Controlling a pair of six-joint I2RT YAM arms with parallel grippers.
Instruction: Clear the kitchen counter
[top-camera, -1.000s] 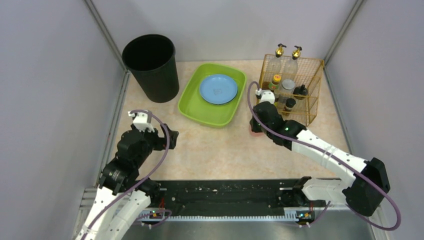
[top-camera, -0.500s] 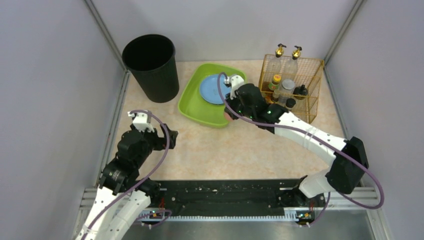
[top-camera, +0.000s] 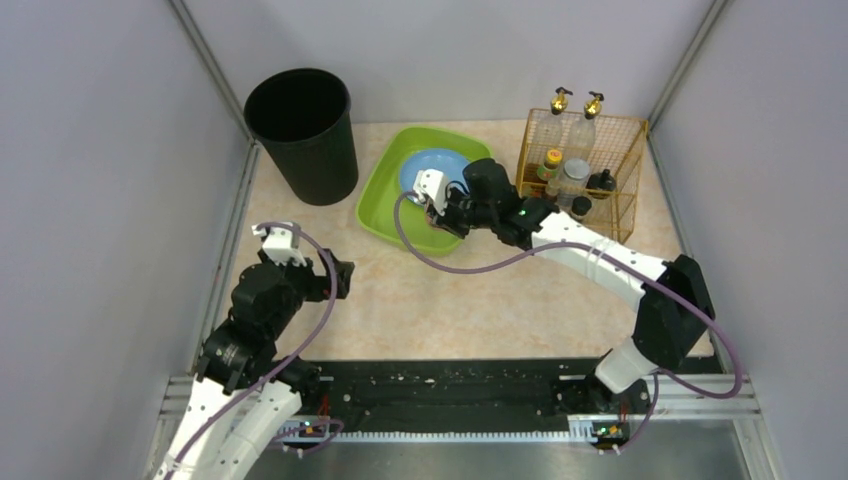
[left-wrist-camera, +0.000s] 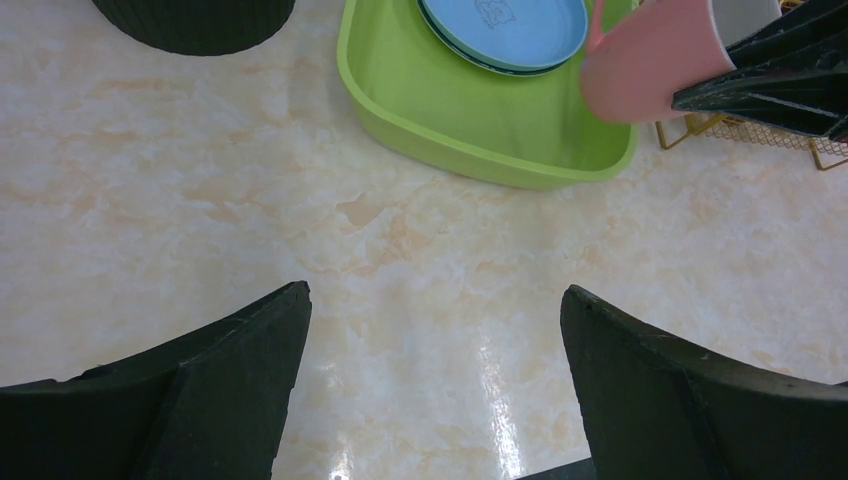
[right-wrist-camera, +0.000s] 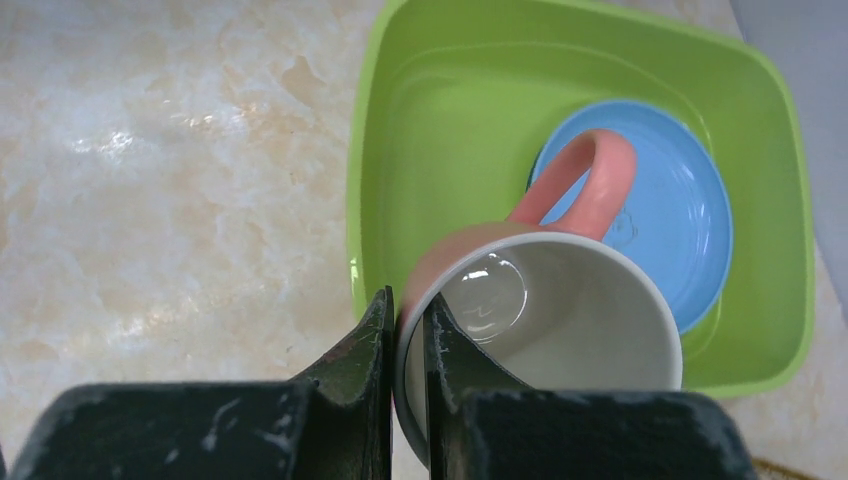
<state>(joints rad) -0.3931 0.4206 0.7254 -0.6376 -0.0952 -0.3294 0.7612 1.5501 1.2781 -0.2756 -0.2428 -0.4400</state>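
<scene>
Left arm (top-camera: 255, 320) sits folded low near its base, elbow tucked, wrist turned toward the middle. The left gripper (left-wrist-camera: 435, 300) faces down and forward, jaws spread wide. The right arm (top-camera: 600, 262) reaches far out, elbow bent sharply above its base, forearm stretched forward and leftward. The right gripper (right-wrist-camera: 405, 315) points left and is pinched tight on the wall of a pink mug (right-wrist-camera: 590, 180), one finger inside, one outside.
</scene>
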